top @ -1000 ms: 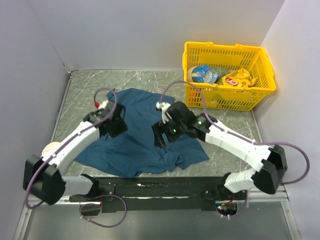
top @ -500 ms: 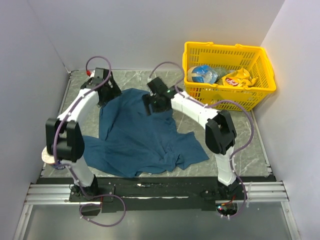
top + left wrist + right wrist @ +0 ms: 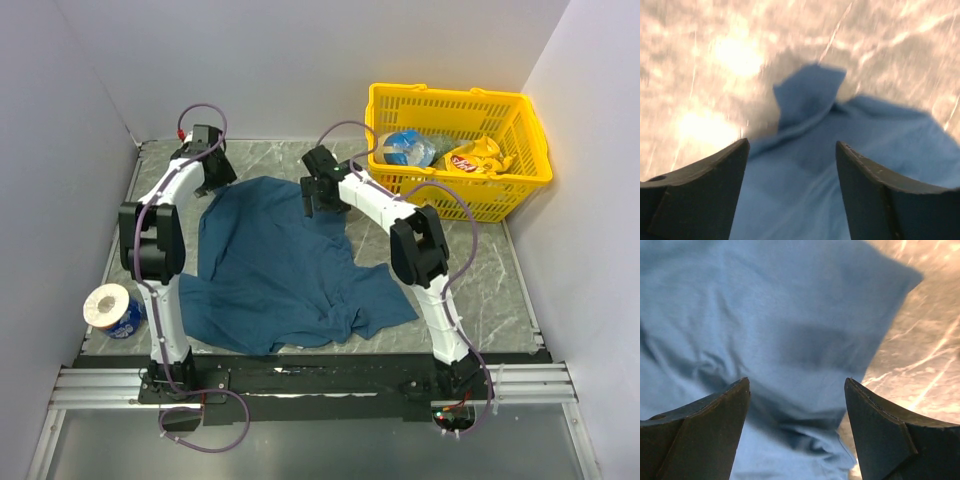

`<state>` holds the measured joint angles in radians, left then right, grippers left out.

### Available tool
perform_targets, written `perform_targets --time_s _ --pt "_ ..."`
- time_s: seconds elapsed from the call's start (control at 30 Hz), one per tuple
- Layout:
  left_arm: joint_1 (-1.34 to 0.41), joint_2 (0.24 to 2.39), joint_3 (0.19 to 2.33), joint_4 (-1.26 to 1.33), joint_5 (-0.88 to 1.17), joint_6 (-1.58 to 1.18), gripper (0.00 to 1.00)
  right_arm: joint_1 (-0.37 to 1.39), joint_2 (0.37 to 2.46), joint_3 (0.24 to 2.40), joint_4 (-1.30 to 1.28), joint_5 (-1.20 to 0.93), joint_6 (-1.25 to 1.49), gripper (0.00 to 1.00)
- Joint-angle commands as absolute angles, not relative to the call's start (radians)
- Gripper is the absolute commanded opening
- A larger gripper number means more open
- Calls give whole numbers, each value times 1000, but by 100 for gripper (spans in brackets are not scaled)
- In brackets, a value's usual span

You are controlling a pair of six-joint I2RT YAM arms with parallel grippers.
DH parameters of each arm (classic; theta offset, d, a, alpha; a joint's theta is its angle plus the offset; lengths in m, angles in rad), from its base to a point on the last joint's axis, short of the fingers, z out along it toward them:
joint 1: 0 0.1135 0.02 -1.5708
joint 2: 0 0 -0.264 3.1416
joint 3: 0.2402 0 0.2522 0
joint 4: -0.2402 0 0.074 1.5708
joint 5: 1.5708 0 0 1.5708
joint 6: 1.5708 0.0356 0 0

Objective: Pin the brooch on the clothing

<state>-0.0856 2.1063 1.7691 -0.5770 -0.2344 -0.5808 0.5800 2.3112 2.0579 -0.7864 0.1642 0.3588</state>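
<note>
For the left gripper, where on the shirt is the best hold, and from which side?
Probably the pointed corner flap of the shirt, which juts onto bare table just ahead of the open left gripper. Come from above, jaws straddling the flap: it is a free edge, while the rest lies flat and broad.

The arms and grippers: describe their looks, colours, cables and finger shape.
The left arm and right arm have white links with black joint housings. A purple cable loops along each one. The left gripper and right gripper each carry two dark, wedge-shaped fingers that taper to blunt tips.
</note>
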Motion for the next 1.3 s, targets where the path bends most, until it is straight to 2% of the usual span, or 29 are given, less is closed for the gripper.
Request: perform_targets --time_s 0.0,0.17,0.3,0.43,0.53,0.57,0.7,0.8,0.87,0.9,0.93,1.0,1.27 --pt "-69 2167 1868 -520 -262 -532 68 568 2342 2143 -838 221 399 82" --pt "-69 2229 1922 -508 -216 -509 64 526 2349 2145 -838 230 428 79" --pt "-69 2230 1887 -459 -179 -506 65 503 2368 2151 -836 203 422 78" --pt "-69 2246 1876 -434 -158 -508 61 500 2405 2184 -853 173 413 74" --pt "-69 2267 1885 -436 -155 -505 43 499 2434 2210 -870 149 405 69" --pt "-69 2282 1905 -451 -158 -502 33 500 2447 2217 -876 146 403 69" --pt "-71 2315 1951 -479 -175 -485 19 499 2483 2264 -896 127 400 68" --pt "-69 2327 1985 -497 -186 -471 7 492 2513 2292 -910 110 397 59" --pt "-67 2318 1990 -497 -190 -469 1 486 2532 2310 -917 88 396 48" --pt "-67 2313 1990 -491 -190 -465 1 482 2537 2316 -919 81 396 41" --pt "-67 2306 1990 -489 -189 -463 1 479 2537 2318 -922 80 399 20" --pt "-66 2287 1991 -482 -186 -459 1 474 2533 2319 -916 78 393 1" --pt "-43 2206 2017 -446 -155 -457 1 468 2406 2300 -850 97 341 0"
